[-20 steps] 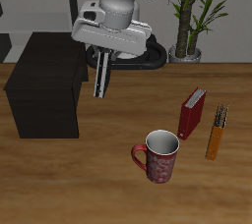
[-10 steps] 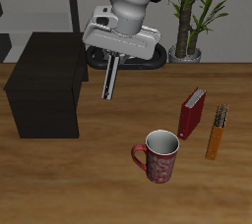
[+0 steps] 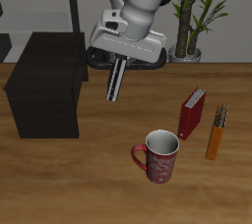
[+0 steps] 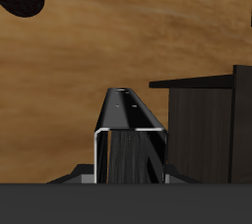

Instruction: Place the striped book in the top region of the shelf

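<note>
The hand [image 3: 119, 63] grips the striped book [image 3: 115, 79], which hangs upright in the air above the table [image 3: 98, 184] just beside the shelf [image 3: 44, 81]; no writing is legible anywhere.

You have the shelf [image 3: 44, 83] at frame left, the striped book [image 3: 115, 77] hanging just beside it, mid-frame; mug [image 3: 157, 155] lower centre, two books [image 3: 193, 113] right.

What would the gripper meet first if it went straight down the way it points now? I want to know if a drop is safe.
Probably bare table. The gripper holds the striped book hanging below it, beside the shelf, so the book's lower edge would likely touch wood first; depth is uncertain.
</note>
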Motion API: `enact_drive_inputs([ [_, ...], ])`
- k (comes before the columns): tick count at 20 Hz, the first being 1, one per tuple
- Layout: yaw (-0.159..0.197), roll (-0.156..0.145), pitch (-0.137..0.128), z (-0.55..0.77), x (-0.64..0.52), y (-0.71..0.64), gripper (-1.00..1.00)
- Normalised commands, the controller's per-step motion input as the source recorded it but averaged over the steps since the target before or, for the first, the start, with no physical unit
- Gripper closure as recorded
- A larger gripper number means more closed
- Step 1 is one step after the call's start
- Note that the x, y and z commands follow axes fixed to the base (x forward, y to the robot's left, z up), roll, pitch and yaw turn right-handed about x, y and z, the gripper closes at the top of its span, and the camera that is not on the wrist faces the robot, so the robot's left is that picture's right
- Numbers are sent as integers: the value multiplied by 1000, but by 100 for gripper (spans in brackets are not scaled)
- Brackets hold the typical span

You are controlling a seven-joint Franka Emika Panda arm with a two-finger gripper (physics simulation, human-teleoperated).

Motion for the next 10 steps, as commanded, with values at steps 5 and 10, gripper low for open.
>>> enact_drive_inputs([
  [5,61,-36,-7,69,-26,424,100],
  [10,75,-65,8,29,9,220,100],
])
